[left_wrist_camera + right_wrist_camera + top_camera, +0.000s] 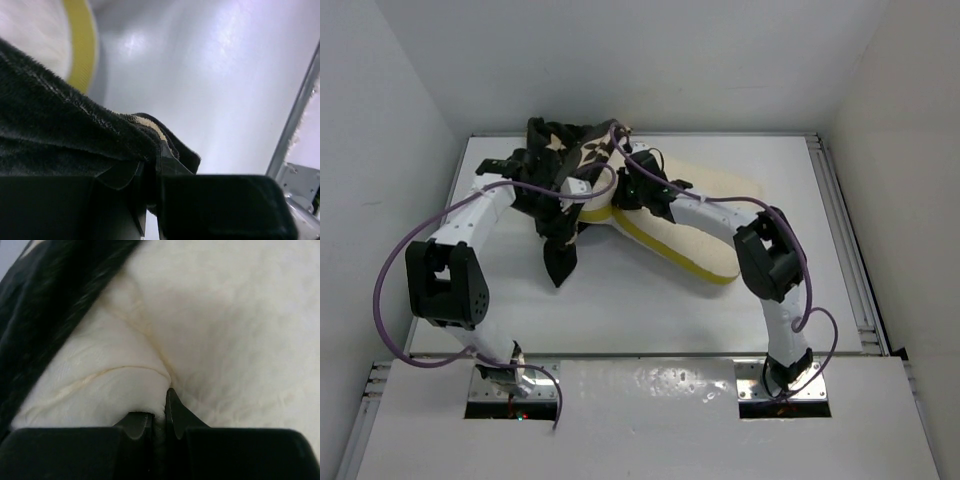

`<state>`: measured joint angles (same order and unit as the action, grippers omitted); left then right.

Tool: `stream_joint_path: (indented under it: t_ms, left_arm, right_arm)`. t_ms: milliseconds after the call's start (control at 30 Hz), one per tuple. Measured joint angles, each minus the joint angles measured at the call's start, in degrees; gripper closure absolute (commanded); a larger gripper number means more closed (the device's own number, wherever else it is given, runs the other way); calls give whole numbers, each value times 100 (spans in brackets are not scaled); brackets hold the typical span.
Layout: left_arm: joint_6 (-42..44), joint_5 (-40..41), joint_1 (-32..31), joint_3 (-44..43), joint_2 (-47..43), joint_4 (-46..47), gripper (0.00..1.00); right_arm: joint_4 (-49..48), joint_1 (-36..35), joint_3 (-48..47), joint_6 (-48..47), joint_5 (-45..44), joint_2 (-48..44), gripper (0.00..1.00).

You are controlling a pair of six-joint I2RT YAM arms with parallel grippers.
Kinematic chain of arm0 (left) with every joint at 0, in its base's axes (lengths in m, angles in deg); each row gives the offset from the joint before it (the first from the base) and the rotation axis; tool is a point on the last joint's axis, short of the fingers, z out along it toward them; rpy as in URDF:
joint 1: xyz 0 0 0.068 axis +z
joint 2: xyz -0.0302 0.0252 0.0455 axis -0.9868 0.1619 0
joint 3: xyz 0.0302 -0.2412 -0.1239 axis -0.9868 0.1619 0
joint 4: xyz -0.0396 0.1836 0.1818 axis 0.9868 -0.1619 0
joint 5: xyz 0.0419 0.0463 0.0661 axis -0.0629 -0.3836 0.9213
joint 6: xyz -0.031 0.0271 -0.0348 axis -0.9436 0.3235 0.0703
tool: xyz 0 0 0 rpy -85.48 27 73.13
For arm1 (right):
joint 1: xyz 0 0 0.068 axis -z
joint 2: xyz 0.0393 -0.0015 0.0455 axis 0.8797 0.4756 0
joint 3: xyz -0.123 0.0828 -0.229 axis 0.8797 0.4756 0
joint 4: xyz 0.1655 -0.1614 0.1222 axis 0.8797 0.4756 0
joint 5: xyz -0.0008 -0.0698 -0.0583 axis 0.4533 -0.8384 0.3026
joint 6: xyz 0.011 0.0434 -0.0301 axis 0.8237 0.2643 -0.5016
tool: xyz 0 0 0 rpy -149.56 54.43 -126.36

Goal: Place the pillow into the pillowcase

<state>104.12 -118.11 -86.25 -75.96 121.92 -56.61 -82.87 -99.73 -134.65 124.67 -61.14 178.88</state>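
The left gripper (159, 152) is clamped on a fold of the soft black, tan-flowered fabric pillowcase (558, 228); best, I judge, to lift that edge wide. Just right of it, the right gripper (160, 402) pinches the cream-white quilted pillow (688, 243) with yellow piping, and should feed it leftward inside. Below both: a smooth white table (650, 310), plain white walls (390, 120).

top external: fixed high behind the near edge, looking down on the whole white flat table (620, 320) | left wrist: very near, low over the black fuzzy tan-flowered pillowcase (60, 130), facing out across the table | right wrist: pressed against the cream-white quilted pillow (225, 330) | shared: pillow and pillowcase appear in all three views
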Motion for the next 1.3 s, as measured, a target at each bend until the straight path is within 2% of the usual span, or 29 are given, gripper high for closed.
stream_joint_path:
  t_ms: [100,167,200,233,267,367,400,467,500,567,600,633,667,700,733,767,833,867,900,933,1000,1033,1100,1133,1267,1300]
  left_arm:
    - [70,81,-107,173,9,-55,100]
    - [66,157,-166,302,7,22,89]
    - [50,197,-175,387,7,79,63]
    - [50,234,-173,472,7,116,41]
    - [20,262,-155,546,7,101,1]
    - [-149,278,-122,616,7,-164,0]
    - [-151,249,-109,555,7,-267,0]
    - [-170,118,-76,238,11,-568,0]
    - [-210,37,-66,-2,15,-673,0]
    - [-326,-210,-20,-673,9,-774,4]
    - [-444,-328,7,-1012,2,-750,13]
    - [-577,-424,24,-1283,-11,-688,30]
    - [-743,-511,42,-1513,-52,-538,91]
    - [-979,-535,33,-1628,-109,-328,100]
    - [-1150,-505,17,-1659,-155,-125,100]
    - [-1386,-391,-20,-1641,-203,140,100]
    - [-1832,0,-210,-1596,-184,656,100]
    - [-2022,203,-354,-1591,-98,872,100]
    - [-2210,452,-544,-1593,20,1123,94]
    - [-2358,706,-715,-1596,160,1357,64]
    - [-2647,1261,-1093,-1598,511,1851,45]
    - [-2765,1628,-1266,-1609,719,2111,41]
    - [-2979,2293,-1521,-1735,1174,2546,40]
    - [-3056,2599,-1606,-1851,1392,2702,46]
    - [-3217,3840,-1740,-2481,2227,3386,50]
    - [-3209,4269,-1773,-2629,2439,3628,54]
  right_arm:
    - [-160,98,138,579,-160,17,100]
    - [-442,190,372,881,-173,-28,100]
    - [-557,219,498,992,-181,-70,100]
    - [-621,232,612,1060,-192,-118,100]
    - [-680,223,693,1110,-203,-160,100]
    - [-1071,101,990,1154,-201,-306,100]
    - [-1200,55,1126,1169,-197,-363,97]
    - [-1596,-98,1539,1237,-164,-481,75]
    - [-1759,-175,1720,1283,-92,-503,49]
    - [-2090,-310,2026,1419,155,-496,25]
    - [-2308,-365,2177,1421,350,-496,11]
    - [-2494,-409,2260,1456,501,-496,9]
    - [-2728,-437,2330,1456,654,-503,10]
    - [-2898,-444,2415,1436,774,-560,51]
    - [-3003,-424,2557,1373,874,-680,82]
    - [-3067,-372,2723,1373,973,-841,99]
    - [-2927,-186,2973,1381,1084,-1239,100]
    - [-2800,-61,3038,1364,1099,-1447,96]
    - [-2671,90,3069,1316,1115,-1668,82]
    - [-2581,234,3075,1270,1108,-1858,57]
    - [-2306,546,3073,981,1093,-2267,43]
    - [-2142,717,3064,820,1075,-2463,39]
    - [-1801,1036,2999,498,1091,-2741,38]
    - [-1602,1220,2927,350,1115,-2811,38]
    - [-914,1873,2553,-131,1261,-2715,37]
    - [-774,2017,2479,-267,1276,-2649,36]
